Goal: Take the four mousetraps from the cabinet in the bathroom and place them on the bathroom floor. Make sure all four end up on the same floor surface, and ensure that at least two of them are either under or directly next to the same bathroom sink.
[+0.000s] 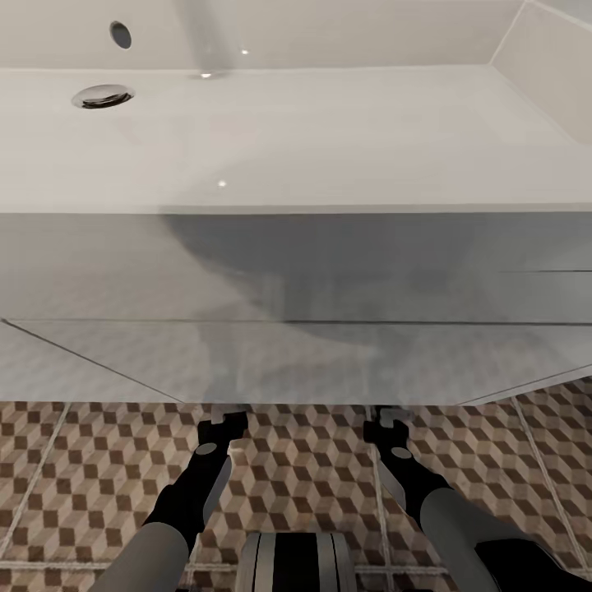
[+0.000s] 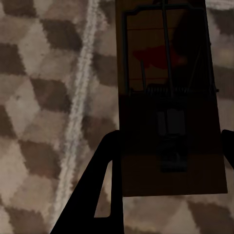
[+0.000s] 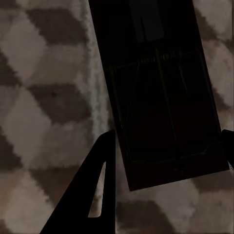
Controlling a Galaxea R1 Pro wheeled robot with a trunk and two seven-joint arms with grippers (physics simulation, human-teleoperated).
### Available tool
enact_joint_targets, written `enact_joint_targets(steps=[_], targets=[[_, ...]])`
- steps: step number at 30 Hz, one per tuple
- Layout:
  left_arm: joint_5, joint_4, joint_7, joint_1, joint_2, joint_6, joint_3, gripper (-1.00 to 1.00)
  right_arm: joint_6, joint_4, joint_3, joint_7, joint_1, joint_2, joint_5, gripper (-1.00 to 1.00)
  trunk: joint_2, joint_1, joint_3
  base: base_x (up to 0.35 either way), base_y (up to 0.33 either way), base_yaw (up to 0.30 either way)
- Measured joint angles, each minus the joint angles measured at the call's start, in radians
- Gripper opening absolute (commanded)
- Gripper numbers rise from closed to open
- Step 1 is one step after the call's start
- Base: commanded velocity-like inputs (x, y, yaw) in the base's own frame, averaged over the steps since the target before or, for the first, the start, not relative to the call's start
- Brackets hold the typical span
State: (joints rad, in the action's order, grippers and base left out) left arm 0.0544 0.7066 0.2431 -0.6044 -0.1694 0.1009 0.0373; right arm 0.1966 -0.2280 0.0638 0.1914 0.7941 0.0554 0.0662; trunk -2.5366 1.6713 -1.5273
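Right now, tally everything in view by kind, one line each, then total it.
Mousetraps: 2, one between the left gripper's jaws, one between the right gripper's jaws
Grippers: 2
Sinks: 1, the white sink
Drains: 1, the chrome drain
Overflow holes: 1, the overflow hole
Floors: 1, the cube-patterned bathroom floor
Total: 8
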Motion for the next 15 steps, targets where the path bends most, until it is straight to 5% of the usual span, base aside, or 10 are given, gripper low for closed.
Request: enact_joint_targets(steps=[15], targets=[[0.000, 0.002, 0.000, 0.000, -0.001, 0.000, 0.000, -1.00, 0.078, 0.000, -0.002, 0.000, 0.000, 0.000, 0.001, -1.00, 0.000, 0.000, 0.000, 0.000, 0.000, 0.000]])
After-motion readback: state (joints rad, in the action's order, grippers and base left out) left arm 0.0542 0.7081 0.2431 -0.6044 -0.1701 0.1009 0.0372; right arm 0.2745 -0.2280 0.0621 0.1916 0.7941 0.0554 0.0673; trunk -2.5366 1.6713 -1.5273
